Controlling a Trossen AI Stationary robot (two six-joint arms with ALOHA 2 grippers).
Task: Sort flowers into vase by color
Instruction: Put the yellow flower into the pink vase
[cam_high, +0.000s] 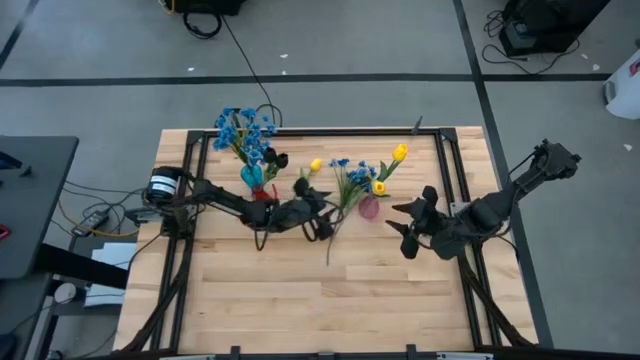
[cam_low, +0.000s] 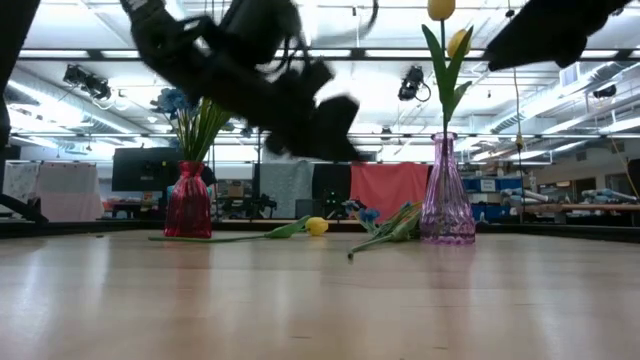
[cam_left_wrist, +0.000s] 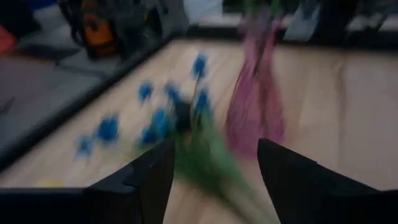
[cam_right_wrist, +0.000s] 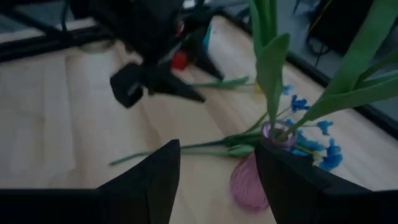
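Left claw: my left claw (cam_high: 322, 208) hangs over the middle of the worktop (cam_high: 300, 300), near the loose flowers; its fingers stand wide apart and hold nothing.
Right claw: my right claw (cam_high: 405, 228) waits on the right side, just beside the pink vase (cam_high: 369, 207); its fingers are spread and empty.
Red vase: the red vase (cam_low: 188, 205) stands at the far left and already has black tulips (cam_high: 240, 130) in it.
Pink vase: it holds yellow tulips (cam_low: 441, 8) upright.
Loose flowers: a blue cluster (cam_left_wrist: 155, 121) lies flat beside the pink vase, and one yellow tulip (cam_low: 317, 226) lies between the two vases.
Step in hand: I think I am going for the lying blue cluster.
How to do well: come down on the thin stem, away from the blossoms; close gently; do not push the pink vase, it is very near.
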